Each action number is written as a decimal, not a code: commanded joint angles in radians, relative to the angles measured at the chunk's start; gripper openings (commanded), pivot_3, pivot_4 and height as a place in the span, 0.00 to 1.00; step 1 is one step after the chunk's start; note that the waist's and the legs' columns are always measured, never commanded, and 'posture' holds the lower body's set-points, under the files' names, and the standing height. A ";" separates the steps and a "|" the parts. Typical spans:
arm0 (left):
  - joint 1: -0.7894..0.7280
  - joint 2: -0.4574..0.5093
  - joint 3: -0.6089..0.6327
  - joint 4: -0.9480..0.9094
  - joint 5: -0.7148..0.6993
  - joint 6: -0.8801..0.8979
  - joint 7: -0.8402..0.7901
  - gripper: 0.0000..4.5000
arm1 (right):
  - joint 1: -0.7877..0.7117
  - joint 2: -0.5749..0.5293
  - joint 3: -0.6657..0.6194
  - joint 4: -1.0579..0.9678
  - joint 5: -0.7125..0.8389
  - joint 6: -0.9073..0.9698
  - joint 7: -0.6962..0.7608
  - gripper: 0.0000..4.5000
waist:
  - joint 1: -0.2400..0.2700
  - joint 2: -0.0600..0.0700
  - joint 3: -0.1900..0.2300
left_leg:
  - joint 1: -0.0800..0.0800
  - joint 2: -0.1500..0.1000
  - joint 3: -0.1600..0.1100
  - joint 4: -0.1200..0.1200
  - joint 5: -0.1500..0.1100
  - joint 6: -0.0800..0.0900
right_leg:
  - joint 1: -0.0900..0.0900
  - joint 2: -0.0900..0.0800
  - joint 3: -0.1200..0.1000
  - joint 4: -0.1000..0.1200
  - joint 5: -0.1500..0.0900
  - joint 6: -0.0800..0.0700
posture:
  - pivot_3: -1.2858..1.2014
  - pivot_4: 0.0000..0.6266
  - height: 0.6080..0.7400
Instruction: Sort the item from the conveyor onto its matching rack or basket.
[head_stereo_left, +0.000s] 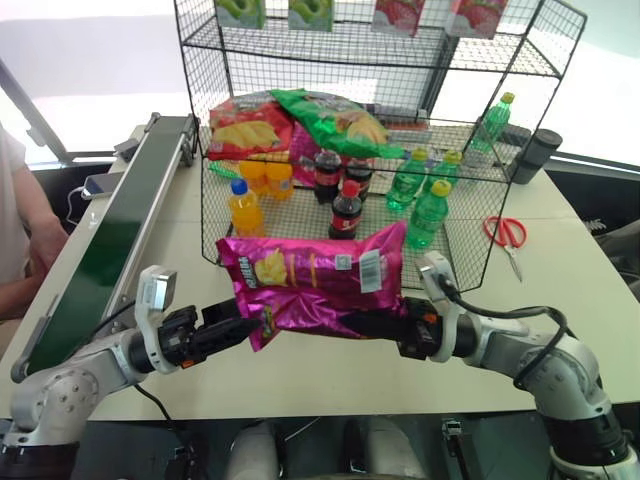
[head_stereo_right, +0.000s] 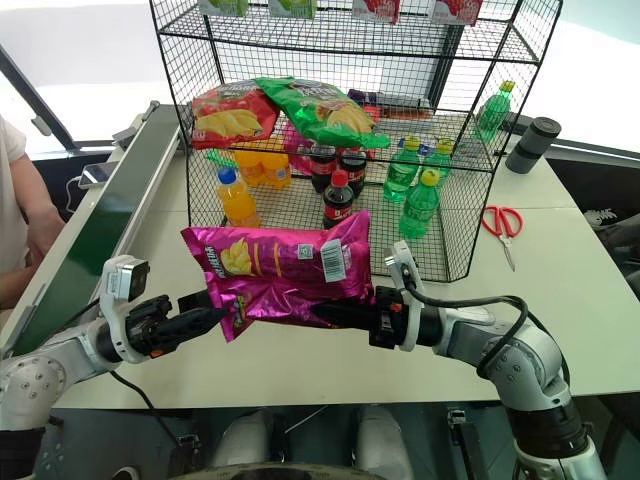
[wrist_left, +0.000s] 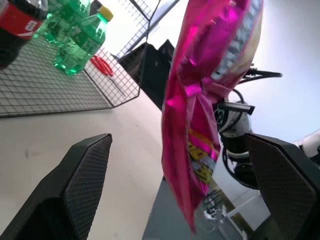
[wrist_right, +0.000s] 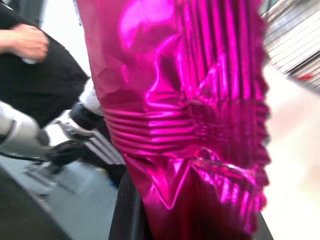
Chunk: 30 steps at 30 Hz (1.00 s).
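**Magenta chip bag held above the table by the right gripper**

While the magenta chip bag hung lengthwise above the white table, we saw the right gripper pinching its lower edge, fingers pressed together on the foil. Our left gripper stood with its fingers spread wide on either side of the bag's crimped end, apart from the foil. The bag sat just in front of the black wire rack, whose middle tier carried a red chip bag and a green chip bag, with soda bottles on the tier below. The dark-green conveyor ran along the table's left side, well apart from the bag. Red scissors lay right of the rack. A person's arm rested beyond the conveyor.
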 joint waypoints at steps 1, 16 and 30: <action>0.011 0.028 0.040 0.018 0.083 -0.088 -0.051 1.00 | 0.069 -0.029 -0.074 -0.072 -0.152 -0.190 0.022 0.03 | 0.003 0.000 0.000 | 0.000 0.000 0.000 0.000 0.000 0.000 | 0.000 0.000 0.000 0.000 0.000 0.000 | 0.52 0.24 0.90; -0.207 -0.038 -0.042 0.189 0.287 -0.321 -0.133 1.00 | -0.065 -0.064 -0.281 -0.011 -0.722 -0.857 -0.154 0.03 | 0.001 0.002 0.001 | 0.000 -0.002 0.001 -0.001 0.000 -0.001 | 0.000 0.001 0.000 -0.001 0.001 0.004 | 0.52 0.24 0.90; -0.207 -0.071 -0.060 0.063 0.296 -0.316 -0.106 1.00 | -0.146 -0.266 -0.277 0.483 -1.294 -1.283 -0.453 0.03 | -0.011 0.005 0.004 | 0.002 -0.002 0.002 -0.001 0.004 -0.007 | 0.001 0.001 0.001 0.000 0.001 0.005 | 0.52 0.24 0.90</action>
